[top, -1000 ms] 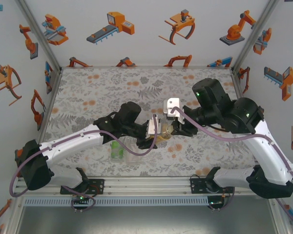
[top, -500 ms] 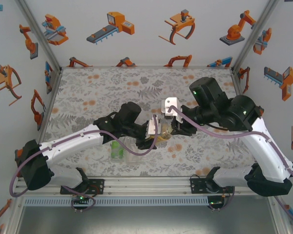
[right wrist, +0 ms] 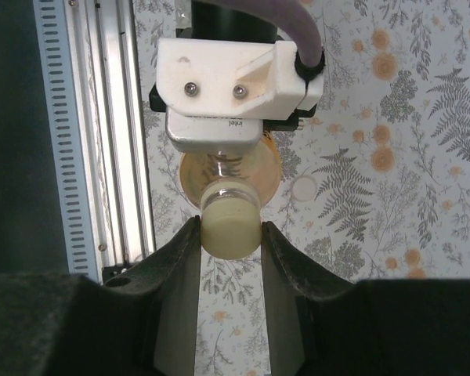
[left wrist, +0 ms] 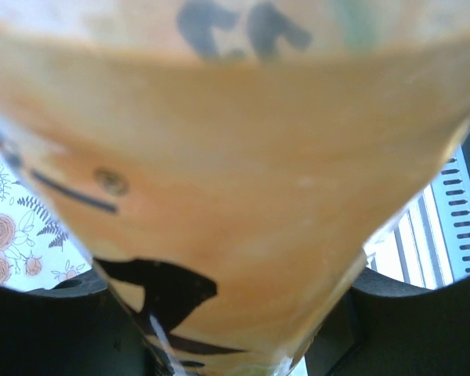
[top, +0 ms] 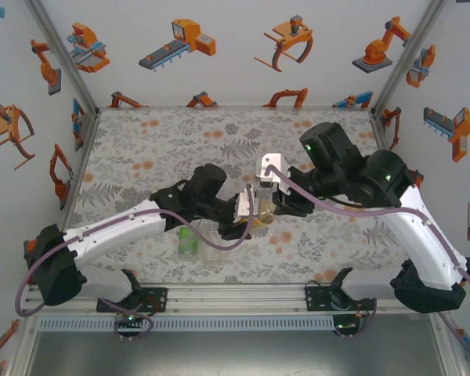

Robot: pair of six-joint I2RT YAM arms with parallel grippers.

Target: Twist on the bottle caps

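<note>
My left gripper point(top: 249, 215) is shut on the amber bottle point(top: 260, 221) and holds it upright above the table's middle. In the left wrist view the amber bottle point(left wrist: 235, 196), with its dark characters, stands between the black fingers point(left wrist: 47, 329). My right gripper point(right wrist: 229, 235) reaches in from above and is shut on the yellowish cap point(right wrist: 229, 227), which sits on the neck of that bottle point(right wrist: 270, 168). From the top, the right gripper point(top: 271, 202) is to the right of the bottle. The green-tinted bottle point(top: 188, 241) and the clear bottle point(top: 212, 243) stand near the front edge, under my left arm.
A small pale round disc point(right wrist: 304, 187) lies on the floral table cover point(top: 157, 149) beside the amber bottle. The left wrist's white camera mount point(right wrist: 235, 94) is close behind the bottle. An aluminium rail point(top: 235, 298) runs along the near edge.
The right wrist and forearm have swung a little to the left while holding the cap. The left arm and the bottle have stayed put.
</note>
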